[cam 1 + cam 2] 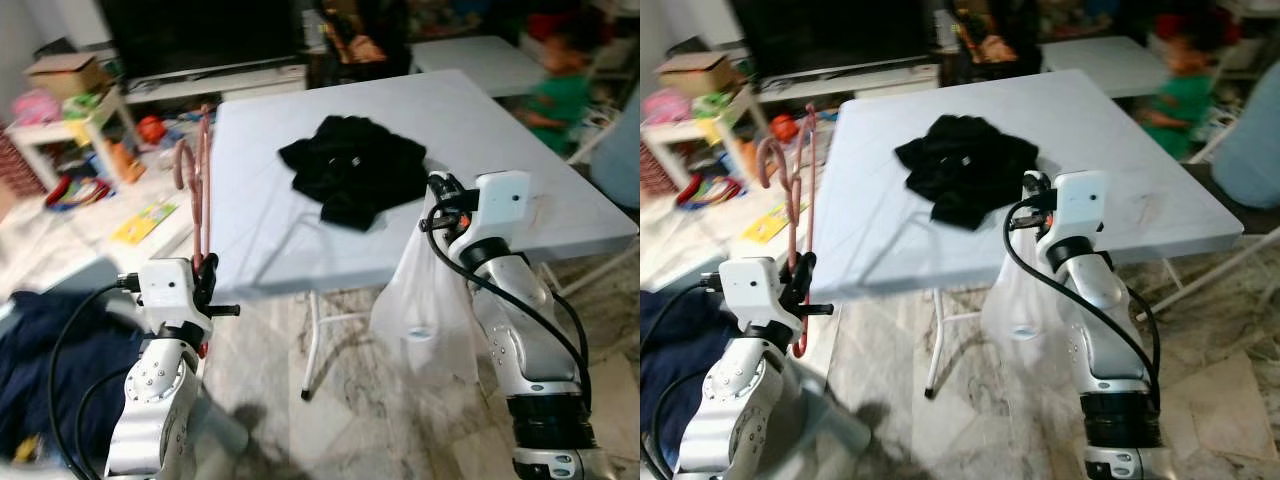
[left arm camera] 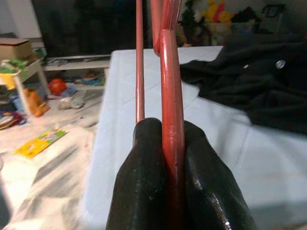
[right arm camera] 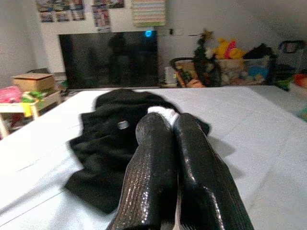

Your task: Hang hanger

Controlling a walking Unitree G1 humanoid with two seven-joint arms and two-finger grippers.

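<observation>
A red hanger (image 1: 203,190) stands upright, hook at the top, just off the left edge of the white folding table (image 1: 270,230). My left gripper (image 1: 205,268) is shut on its lower part; in the left wrist view the hanger's bar (image 2: 170,96) runs up between the fingers. A crumpled black garment (image 1: 355,165) lies in the middle of the table. At the table's front edge my right gripper (image 1: 437,190) is shut on the top of a white plastic bag (image 1: 420,310), which hangs below the tabletop. A bit of white shows at the fingertips (image 3: 163,115), close to the garment (image 3: 105,143).
A black TV (image 1: 200,35) on a low stand is at the back. A small white table (image 1: 60,125) with a cardboard box and scattered toys is at the left. Dark blue cloth (image 1: 50,360) lies in a grey tub. A person in green (image 1: 560,95) is by a second table (image 1: 480,60).
</observation>
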